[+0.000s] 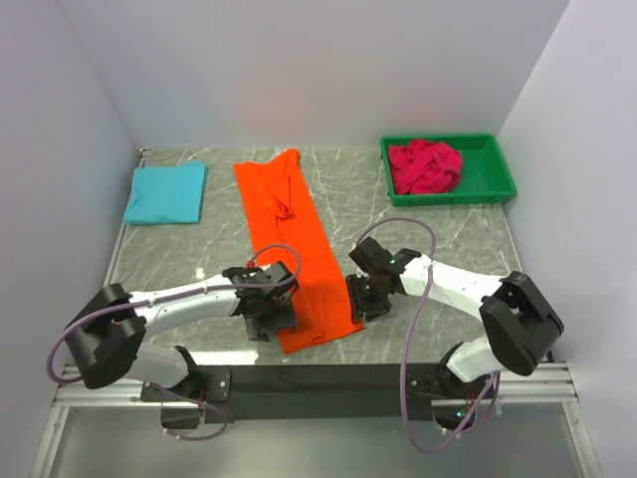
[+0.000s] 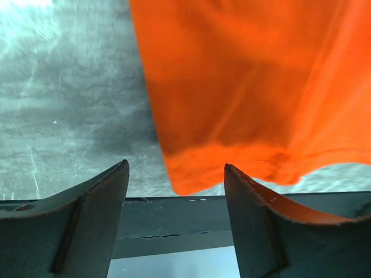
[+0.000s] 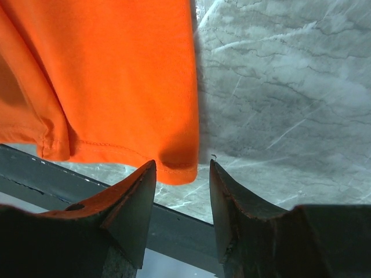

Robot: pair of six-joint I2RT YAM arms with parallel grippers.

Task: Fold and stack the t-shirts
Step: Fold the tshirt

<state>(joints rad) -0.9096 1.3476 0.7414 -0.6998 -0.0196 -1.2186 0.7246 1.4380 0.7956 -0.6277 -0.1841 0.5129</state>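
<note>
The orange t-shirt (image 1: 294,244) lies folded lengthwise in a long strip down the middle of the table, its hem at the near edge. My left gripper (image 1: 269,321) is open at the hem's left corner, which shows in the left wrist view (image 2: 232,104). My right gripper (image 1: 360,297) is open at the hem's right corner, which shows in the right wrist view (image 3: 116,81). Neither holds cloth. The turquoise-blue t-shirt (image 1: 166,192) lies folded at the back left. The crimson-pink t-shirt (image 1: 425,166) is crumpled in the green bin (image 1: 498,177).
The green bin stands at the back right. White walls close in the left, back and right sides. A black rail (image 1: 328,378) with the arm bases runs along the near edge.
</note>
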